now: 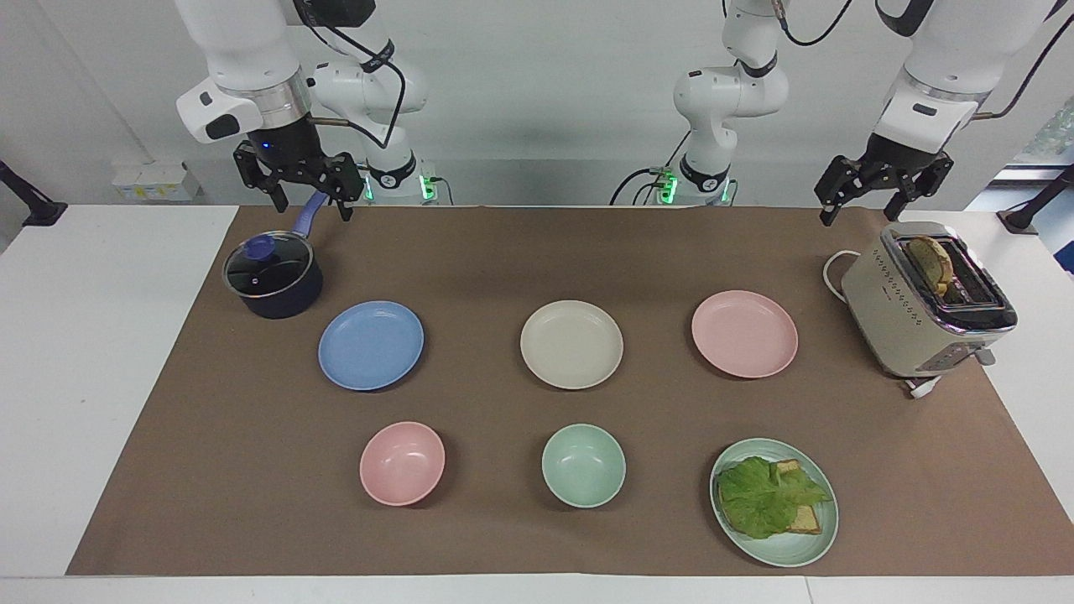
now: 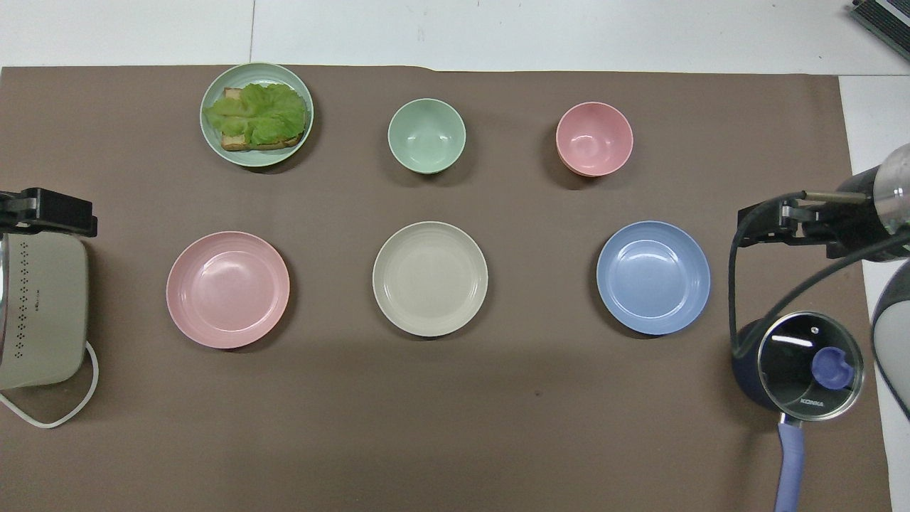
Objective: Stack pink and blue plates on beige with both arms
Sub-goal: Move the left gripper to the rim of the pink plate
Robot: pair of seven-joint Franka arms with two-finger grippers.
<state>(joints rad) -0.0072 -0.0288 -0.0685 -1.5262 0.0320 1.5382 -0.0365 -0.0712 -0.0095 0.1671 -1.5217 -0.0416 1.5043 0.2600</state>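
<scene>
Three same-sized plates lie in a row across the brown mat. The blue plate (image 1: 371,345) (image 2: 653,276) is toward the right arm's end, the beige plate (image 1: 571,344) (image 2: 430,278) is in the middle, and the pink plate (image 1: 744,333) (image 2: 227,289) is toward the left arm's end. All three are empty and apart from one another. My right gripper (image 1: 310,208) (image 2: 782,224) hangs open high over the mat, holding nothing. Over the toaster, my left gripper (image 1: 862,211) (image 2: 46,212) is raised and open, also with nothing in it.
A lidded dark saucepan (image 1: 273,277) (image 2: 803,366) stands beside the blue plate. A cream toaster (image 1: 923,302) (image 2: 39,313) with bread in it stands beside the pink plate. Farther from the robots are a pink bowl (image 1: 402,463) (image 2: 594,139), a mint bowl (image 1: 583,465) (image 2: 426,135) and a mint plate (image 1: 789,555) (image 2: 257,68) with a lettuce sandwich.
</scene>
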